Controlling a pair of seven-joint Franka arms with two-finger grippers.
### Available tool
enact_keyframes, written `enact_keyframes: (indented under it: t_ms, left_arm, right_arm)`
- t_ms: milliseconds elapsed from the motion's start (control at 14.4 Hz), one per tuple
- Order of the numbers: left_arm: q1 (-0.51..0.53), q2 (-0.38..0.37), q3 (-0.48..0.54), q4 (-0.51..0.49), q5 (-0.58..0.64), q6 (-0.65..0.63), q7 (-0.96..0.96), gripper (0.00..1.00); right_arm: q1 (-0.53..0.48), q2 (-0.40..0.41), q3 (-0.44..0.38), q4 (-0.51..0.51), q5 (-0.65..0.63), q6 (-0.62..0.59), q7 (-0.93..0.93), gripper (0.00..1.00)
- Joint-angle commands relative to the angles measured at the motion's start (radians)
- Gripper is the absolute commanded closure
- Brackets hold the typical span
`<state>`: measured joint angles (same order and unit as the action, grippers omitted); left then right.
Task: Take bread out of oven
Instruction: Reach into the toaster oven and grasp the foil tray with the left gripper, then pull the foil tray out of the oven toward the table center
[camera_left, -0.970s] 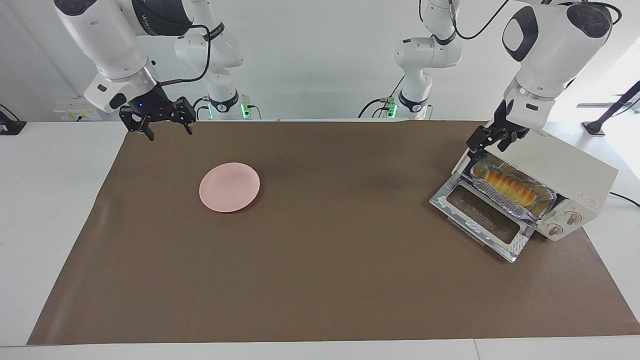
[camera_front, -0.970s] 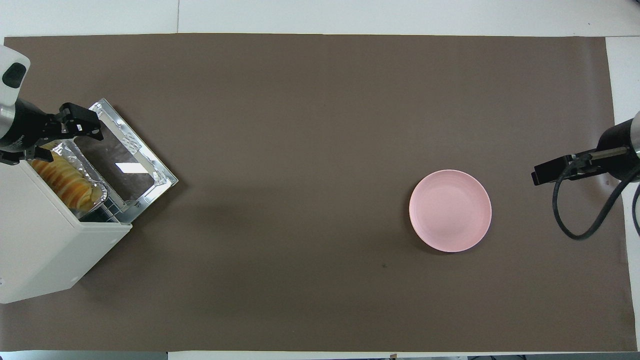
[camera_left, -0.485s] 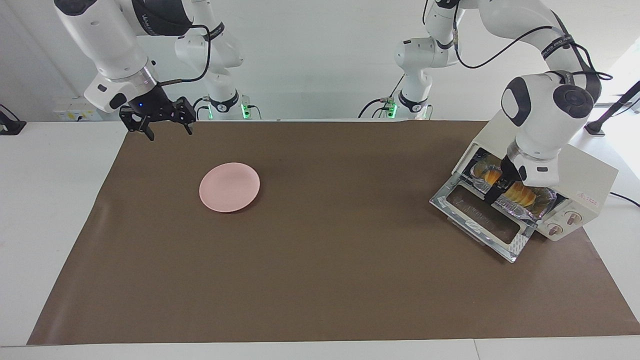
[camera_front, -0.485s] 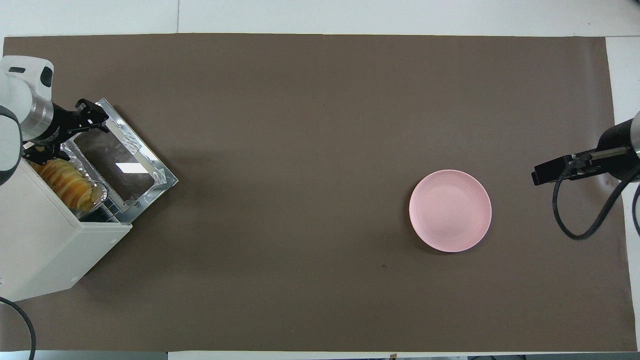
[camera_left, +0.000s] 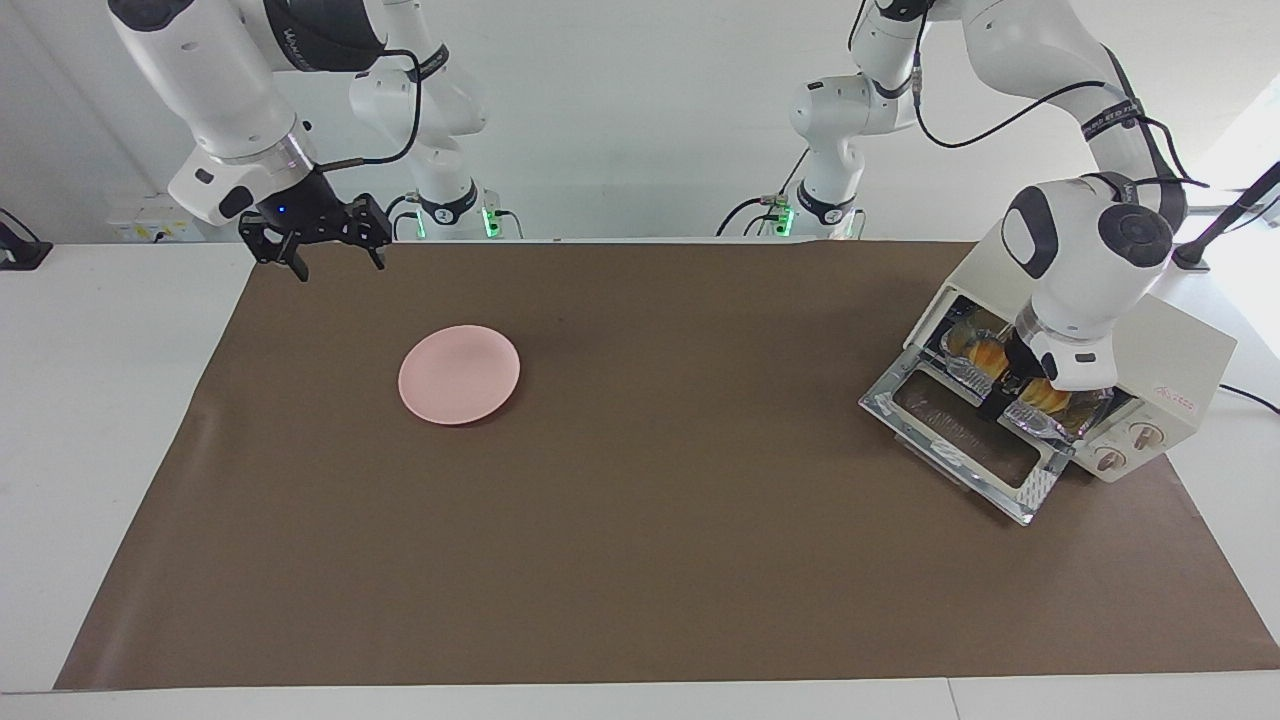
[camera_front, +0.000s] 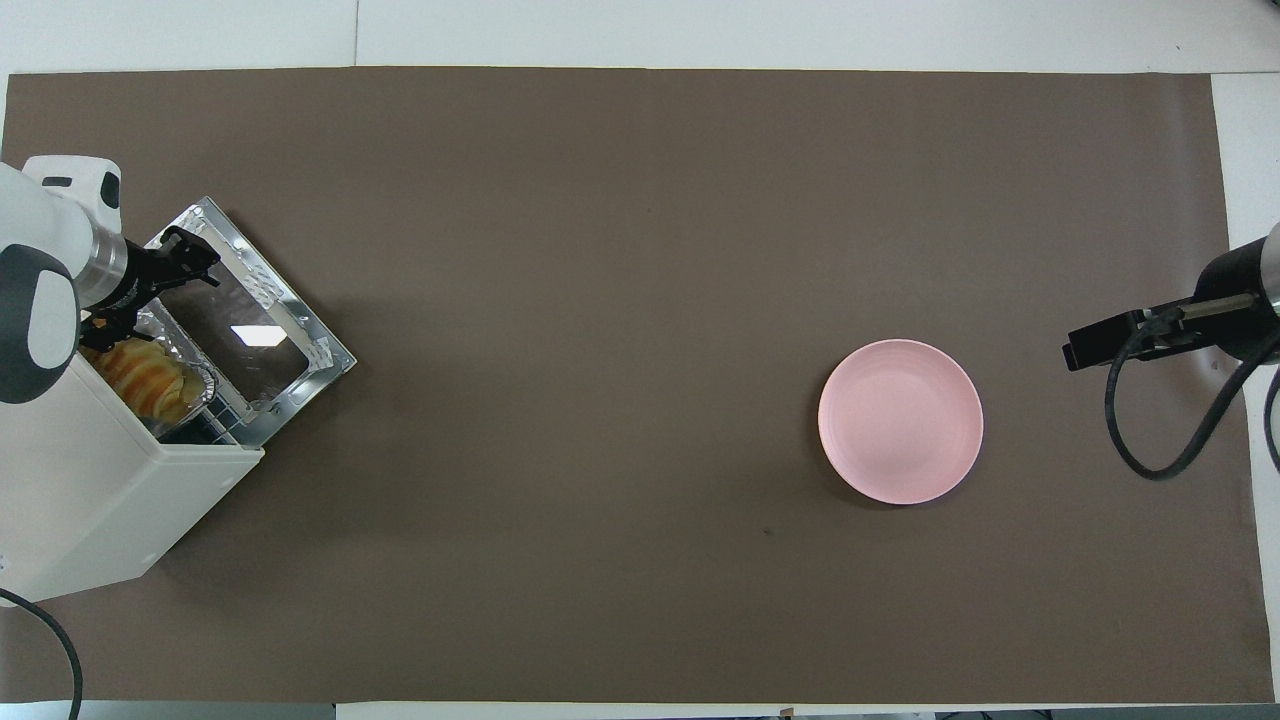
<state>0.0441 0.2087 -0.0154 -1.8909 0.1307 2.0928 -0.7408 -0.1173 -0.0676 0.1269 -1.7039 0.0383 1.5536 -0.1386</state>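
The cream-white oven (camera_left: 1180, 345) (camera_front: 90, 480) stands at the left arm's end of the table with its glass door (camera_left: 955, 435) (camera_front: 250, 325) dropped open. Inside, the golden ridged bread (camera_left: 983, 352) (camera_front: 145, 365) lies in a crinkled foil tray (camera_left: 1030, 418). My left gripper (camera_left: 1008, 385) (camera_front: 145, 292) is down in the oven's mouth, open, at the front rim of the foil tray; one dark finger shows on the door side and the wrist hides the other. My right gripper (camera_left: 338, 262) (camera_front: 1095, 348) waits open in the air over the table's edge at the right arm's end.
A round pink plate (camera_left: 459, 374) (camera_front: 900, 420) sits on the brown mat (camera_left: 640, 560) toward the right arm's end. The open door juts out over the mat. A black cable (camera_front: 1160, 430) loops below the right wrist.
My left arm swung down from above the oven's corner to its mouth, and the gripper dropped to the front rim of the foil tray. The right arm and the plate have not moved.
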Motion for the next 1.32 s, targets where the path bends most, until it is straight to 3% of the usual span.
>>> enact_keyframes:
  t_ms: [0,139,277,693,901,1248]
  left_arm:
    - [0.014,-0.002,-0.005,-0.037,0.024,0.044,-0.022,0.46]
    - [0.016,-0.012,-0.005,-0.075,0.024,0.058,-0.016,0.57]
    - [0.019,-0.022,-0.006,-0.091,0.024,0.049,-0.002,1.00]
    - [-0.105,0.026,-0.027,0.013,-0.037,0.039,0.199,1.00]
    - [-0.274,0.077,-0.031,0.154,-0.149,-0.002,0.215,1.00]
    - [-0.516,0.072,-0.031,0.157,-0.194,-0.005,0.210,1.00]
  right_arm:
    - [-0.015,-0.014,0.010,-0.016,0.011,0.000,0.008,0.00]
    - [-0.015,-0.014,0.010,-0.014,0.011,0.000,0.008,0.00]
    - [-0.015,-0.014,0.010,-0.016,0.011,0.000,0.008,0.00]
    - [-0.015,-0.014,0.010,-0.016,0.011,-0.001,0.007,0.00]
    - [-0.021,-0.014,0.010,-0.014,0.011,0.000,0.004,0.00]
    - [-0.021,-0.015,0.011,-0.016,0.014,-0.001,0.011,0.00]
